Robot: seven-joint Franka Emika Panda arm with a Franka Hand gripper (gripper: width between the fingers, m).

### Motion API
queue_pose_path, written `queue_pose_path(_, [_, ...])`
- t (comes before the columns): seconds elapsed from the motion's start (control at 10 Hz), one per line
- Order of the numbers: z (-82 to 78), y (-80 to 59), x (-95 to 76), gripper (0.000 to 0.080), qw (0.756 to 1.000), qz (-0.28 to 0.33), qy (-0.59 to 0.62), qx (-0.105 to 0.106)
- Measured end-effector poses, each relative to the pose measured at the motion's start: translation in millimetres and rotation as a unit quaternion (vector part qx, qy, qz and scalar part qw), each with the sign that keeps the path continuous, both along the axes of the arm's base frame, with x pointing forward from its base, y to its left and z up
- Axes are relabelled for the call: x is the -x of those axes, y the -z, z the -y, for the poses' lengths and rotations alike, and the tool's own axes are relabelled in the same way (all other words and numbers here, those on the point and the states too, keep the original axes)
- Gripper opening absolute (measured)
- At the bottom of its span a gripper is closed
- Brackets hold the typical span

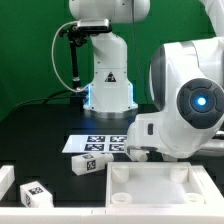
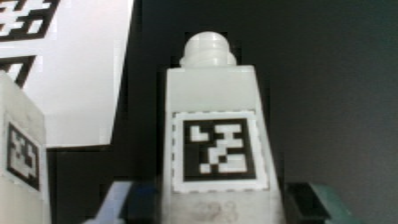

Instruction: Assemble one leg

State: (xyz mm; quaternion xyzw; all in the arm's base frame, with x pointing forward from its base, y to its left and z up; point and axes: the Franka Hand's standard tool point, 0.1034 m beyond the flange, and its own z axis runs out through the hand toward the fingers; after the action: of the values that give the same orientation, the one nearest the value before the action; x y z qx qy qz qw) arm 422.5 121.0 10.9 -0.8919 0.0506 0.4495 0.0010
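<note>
In the wrist view, a leg (image 2: 215, 110), a white oblong block with a rounded peg at its far end and a square tag on its face, lies between my fingers. My gripper (image 2: 221, 205) is shut on it, and both fingers (image 2: 128, 203) press its sides near the end closest to the camera. In the exterior view the arm hides the gripper and this leg. Other legs lie loose on the black table: one (image 1: 85, 164) in front of the marker board, one (image 1: 35, 193) at the exterior view's lower left, and one (image 1: 5, 180) at its left edge.
The marker board (image 1: 100, 143) lies mid-table and also shows in the wrist view (image 2: 63, 70). The large white tray piece (image 1: 150, 190) with raised rims sits at the front. Another white tagged part (image 2: 18, 145) lies beside the held leg. The robot base (image 1: 108, 80) stands at the back.
</note>
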Motion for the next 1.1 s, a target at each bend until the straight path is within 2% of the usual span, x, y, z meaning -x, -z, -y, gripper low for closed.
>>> queue_pose_path(0.1, [0.8, -18.6, -10.4, 0.0284, 1.000, 0.000, 0.000, -0.006])
queue_pose_path(0.4, [17.7, -88.4, -67.8, 0.0284, 0.998, 0.047, 0.022, -0.021])
queue_pose_path(0.5, [19.4, -102.3, -78.3, 0.0284, 0.998, 0.062, 0.023, -0.021])
queue_pose_path(0.7, [9.9, -95.5, -79.2, 0.0285, 0.994, 0.105, 0.007, -0.016])
queue_pose_path(0.8, [9.6, -96.0, -85.7, 0.0285, 0.989, 0.148, 0.010, -0.015])
queue_pose_path(0.9, [9.8, -96.7, -85.1, 0.0285, 0.986, 0.167, 0.012, -0.015])
queue_pose_path(1.0, [12.0, -97.6, -97.6, 0.0285, 0.981, 0.194, 0.006, -0.029])
queue_pose_path(1.1, [17.2, -115.2, -123.3, 0.0285, 0.973, 0.221, 0.003, -0.059])
